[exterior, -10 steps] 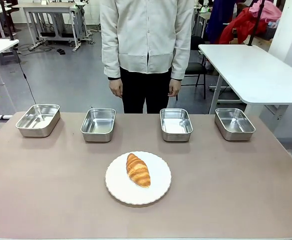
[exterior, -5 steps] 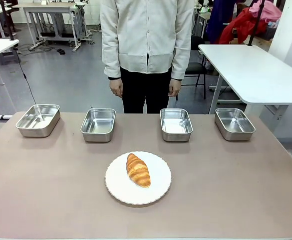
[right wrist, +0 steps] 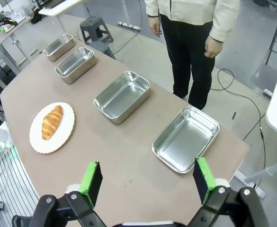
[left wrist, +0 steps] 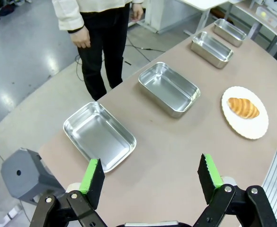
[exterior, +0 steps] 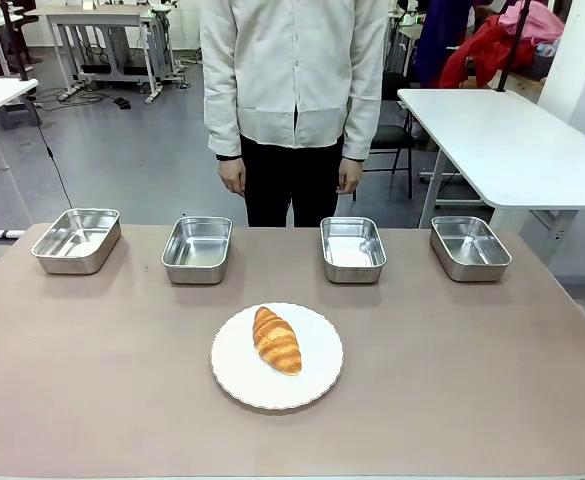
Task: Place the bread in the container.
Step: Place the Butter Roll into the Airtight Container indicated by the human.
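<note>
Pick not begun: bread (exterior: 276, 340) lies on the plate (exterior: 318, 386), four empty pans (exterior: 196, 272) beyond the plate, our left tool (left wrist: 151, 174) and right tool (right wrist: 147, 178) both spread apart, so next we must reach for the bread.

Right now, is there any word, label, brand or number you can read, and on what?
No readable text anywhere.
Pans: bare steel, no stamp or label seen.
Plate: plain white.
Bread: unmarked.
Left gripper, right gripper: no print seen on them.
Background clutter: too small to tell.
</note>
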You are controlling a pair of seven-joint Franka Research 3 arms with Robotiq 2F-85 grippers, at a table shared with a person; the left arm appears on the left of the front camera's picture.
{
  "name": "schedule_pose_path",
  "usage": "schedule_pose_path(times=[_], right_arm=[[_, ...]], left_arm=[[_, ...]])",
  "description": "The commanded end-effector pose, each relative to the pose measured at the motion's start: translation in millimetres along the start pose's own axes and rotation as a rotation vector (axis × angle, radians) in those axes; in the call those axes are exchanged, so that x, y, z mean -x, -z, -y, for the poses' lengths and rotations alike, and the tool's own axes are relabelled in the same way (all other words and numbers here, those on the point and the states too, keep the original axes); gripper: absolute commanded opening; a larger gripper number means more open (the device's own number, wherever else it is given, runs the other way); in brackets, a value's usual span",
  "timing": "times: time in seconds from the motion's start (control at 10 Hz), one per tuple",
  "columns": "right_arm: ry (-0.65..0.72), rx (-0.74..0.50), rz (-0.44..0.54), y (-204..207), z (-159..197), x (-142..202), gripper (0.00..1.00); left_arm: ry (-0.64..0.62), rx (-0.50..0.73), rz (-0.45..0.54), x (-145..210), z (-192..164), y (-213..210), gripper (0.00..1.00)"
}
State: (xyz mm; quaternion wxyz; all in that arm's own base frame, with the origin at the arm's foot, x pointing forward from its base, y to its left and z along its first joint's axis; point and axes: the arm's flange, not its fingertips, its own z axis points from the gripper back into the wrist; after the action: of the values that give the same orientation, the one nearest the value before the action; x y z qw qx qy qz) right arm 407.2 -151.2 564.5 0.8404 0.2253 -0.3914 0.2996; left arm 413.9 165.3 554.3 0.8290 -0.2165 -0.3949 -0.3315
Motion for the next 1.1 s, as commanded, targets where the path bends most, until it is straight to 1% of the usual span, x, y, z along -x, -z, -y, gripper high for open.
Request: schedule_pose_path(times=[0.0, 1.0], right_arm=[[-0.011, -0.005, 0.019, 1.4, 0.6, -0.2, 1.0], [-0.011, -0.005, 0.019, 1.4, 0.6, -0.2, 1.0]], left_arm=[[0.008, 0.007, 0.01, -0.3, 0.1, -0.3, 1.0], [0.008, 0.007, 0.01, -0.3, 0.1, -0.3, 1.0]])
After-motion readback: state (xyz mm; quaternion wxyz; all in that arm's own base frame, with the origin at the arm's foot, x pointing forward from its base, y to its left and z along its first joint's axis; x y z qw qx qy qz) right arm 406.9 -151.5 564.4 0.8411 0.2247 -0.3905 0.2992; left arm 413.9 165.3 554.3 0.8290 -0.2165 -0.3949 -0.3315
